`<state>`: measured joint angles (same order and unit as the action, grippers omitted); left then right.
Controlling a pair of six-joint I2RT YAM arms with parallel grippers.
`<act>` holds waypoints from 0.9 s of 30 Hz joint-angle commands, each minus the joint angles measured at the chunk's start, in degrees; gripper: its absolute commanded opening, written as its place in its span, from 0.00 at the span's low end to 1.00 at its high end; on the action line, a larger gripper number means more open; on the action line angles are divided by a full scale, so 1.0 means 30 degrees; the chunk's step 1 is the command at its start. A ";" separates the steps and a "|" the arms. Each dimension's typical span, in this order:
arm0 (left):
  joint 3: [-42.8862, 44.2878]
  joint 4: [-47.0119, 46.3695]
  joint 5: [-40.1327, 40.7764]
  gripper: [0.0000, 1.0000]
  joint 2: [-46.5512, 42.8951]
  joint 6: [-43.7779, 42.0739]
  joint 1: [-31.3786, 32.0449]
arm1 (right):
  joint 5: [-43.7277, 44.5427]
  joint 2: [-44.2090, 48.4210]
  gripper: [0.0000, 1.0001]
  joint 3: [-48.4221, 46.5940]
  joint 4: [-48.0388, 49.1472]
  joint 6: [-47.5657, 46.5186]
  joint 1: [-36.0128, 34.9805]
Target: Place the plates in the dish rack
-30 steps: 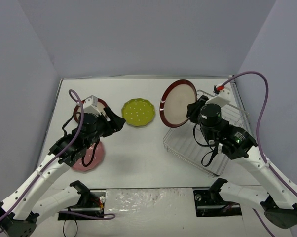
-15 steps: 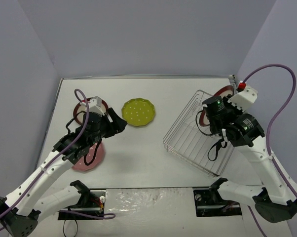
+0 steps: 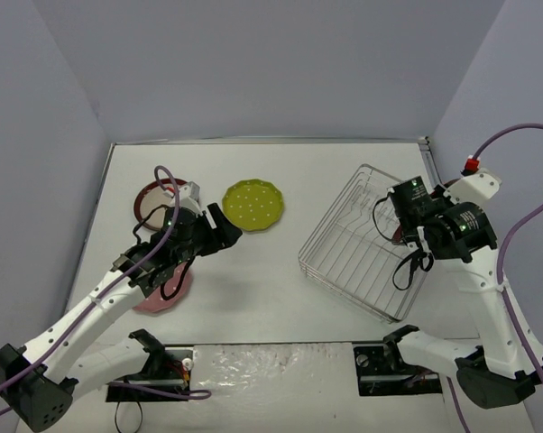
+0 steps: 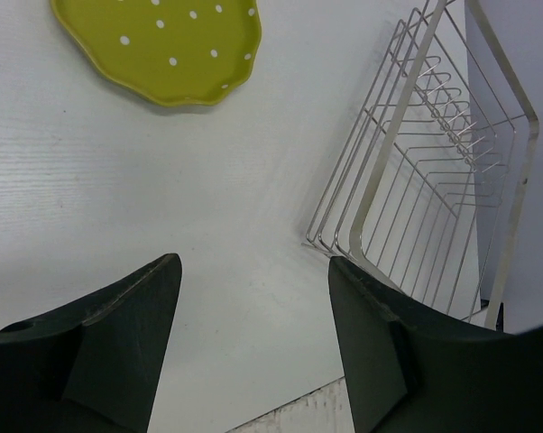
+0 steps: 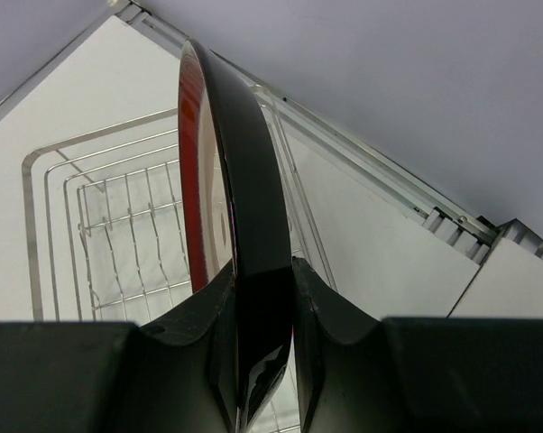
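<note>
My right gripper point(image 5: 262, 298) is shut on a dark-red-rimmed plate point(image 5: 244, 207) and holds it on edge over the right side of the silver wire dish rack point(image 5: 100, 225). In the top view this gripper point(image 3: 400, 227) hangs over the rack point(image 3: 362, 244) and hides most of its plate. My left gripper point(image 4: 253, 307) is open and empty above bare table, near the yellow-green dotted plate point(image 4: 159, 45). From above, it point(image 3: 226, 233) sits just left of that plate point(image 3: 253, 204). A second red-rimmed plate point(image 3: 152, 200) and the pink plate point(image 3: 159, 298) lie partly under my left arm.
Grey walls enclose the white table on three sides. The rack stands turned at an angle on the right half. A purple cable point(image 3: 515, 135) loops beside my right arm. The arm bases point(image 3: 280, 370) stand along the near edge.
</note>
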<state>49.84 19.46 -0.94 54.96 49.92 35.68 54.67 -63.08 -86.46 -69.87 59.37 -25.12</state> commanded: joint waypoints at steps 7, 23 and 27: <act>0.0303 -0.1899 -0.1002 0.63 -0.0229 -0.0453 -0.0026 | 0.2688 -0.0527 0.00 0.2272 0.1073 0.2134 0.0448; 0.0597 -0.2144 -0.1358 0.63 0.0087 -0.0469 -0.0116 | 0.1283 -0.0548 0.00 0.4330 0.7427 -0.4843 0.3946; 0.0797 -0.2180 -0.1397 0.63 0.0275 -0.0469 -0.0097 | -0.0102 -0.0642 0.00 0.4583 0.9144 -0.6605 0.5106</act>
<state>49.84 16.85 -4.62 55.31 49.59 35.62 52.32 -65.54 -72.27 -53.53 47.21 -12.62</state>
